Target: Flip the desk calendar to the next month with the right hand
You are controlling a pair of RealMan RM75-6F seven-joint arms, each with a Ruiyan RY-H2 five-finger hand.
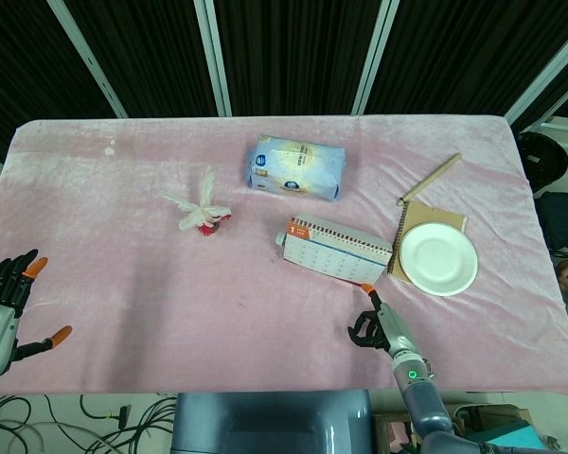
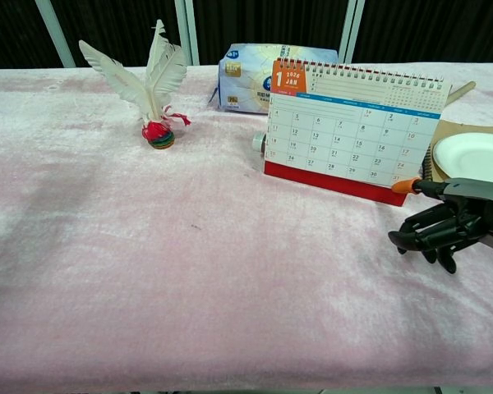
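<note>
The desk calendar (image 1: 336,250) (image 2: 351,131) stands on the pink cloth right of centre, on a red base, showing the January page with its spiral binding on top. My right hand (image 1: 371,324) (image 2: 445,222) hovers just in front of the calendar's lower right corner. One orange-tipped finger (image 2: 407,186) points out at that corner, at or just short of the base. The other fingers curl downward with nothing in them. My left hand (image 1: 9,305) is at the table's near left edge with its fingers spread, holding nothing.
A white paper plate (image 1: 438,258) lies on a brown spiral notebook (image 1: 445,218) right of the calendar, with a wooden stick (image 1: 429,179) beyond. Behind the calendar lies a blue-white packet (image 1: 295,167). A feather shuttlecock (image 1: 203,210) stands to the left.
</note>
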